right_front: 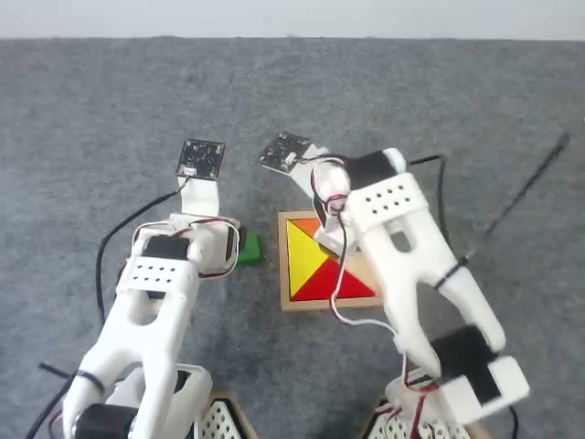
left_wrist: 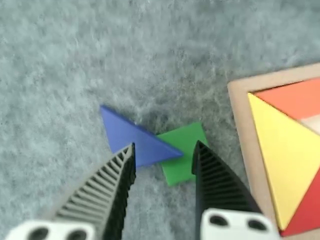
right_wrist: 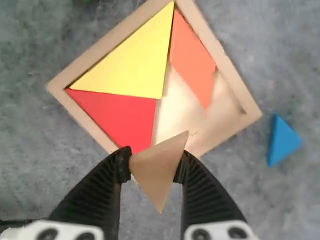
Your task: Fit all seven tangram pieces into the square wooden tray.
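Observation:
The square wooden tray (right_front: 285, 305) (right_wrist: 227, 82) holds a yellow triangle (right_wrist: 132, 65), a red triangle (right_wrist: 120, 112) and an orange parallelogram (right_wrist: 192, 60); bare wood shows beside them. My right gripper (right_wrist: 152, 162) hangs over the tray's edge, shut on a tan triangle (right_wrist: 157, 167). A light blue triangle (right_wrist: 280, 140) lies on the mat outside the tray. Left of the tray, a dark blue triangle (left_wrist: 132, 136) overlaps a green square (left_wrist: 184, 150) (right_front: 249, 247). My left gripper (left_wrist: 165, 152) stands open just above these two, its fingers to either side of them.
A grey felt mat (right_front: 110, 128) covers the table. Cables trail from both arms, one black lead (right_front: 521, 197) running off to the right. The mat beyond the tray and to the far left has free room.

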You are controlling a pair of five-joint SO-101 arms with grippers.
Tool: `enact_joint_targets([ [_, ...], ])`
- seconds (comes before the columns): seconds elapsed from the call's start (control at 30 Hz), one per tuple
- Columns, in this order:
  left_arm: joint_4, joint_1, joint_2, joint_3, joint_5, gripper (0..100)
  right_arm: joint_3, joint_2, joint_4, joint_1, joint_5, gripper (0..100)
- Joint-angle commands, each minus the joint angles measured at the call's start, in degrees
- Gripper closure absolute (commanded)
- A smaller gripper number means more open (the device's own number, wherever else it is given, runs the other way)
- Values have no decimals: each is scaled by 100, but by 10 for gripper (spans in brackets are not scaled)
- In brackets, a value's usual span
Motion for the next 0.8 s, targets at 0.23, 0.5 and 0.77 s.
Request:
enact_joint_targets([
  [0.23,-290,18,-220,4,35,813,545,725,-1727,-585,-290,990],
  [0.5,-281,18,-220,4,35,813,475,1138,-2044,-479,-334,986],
  [0.77,-281,26,-220,4,35,813,484,1200,-2202,-277,-9,865],
])
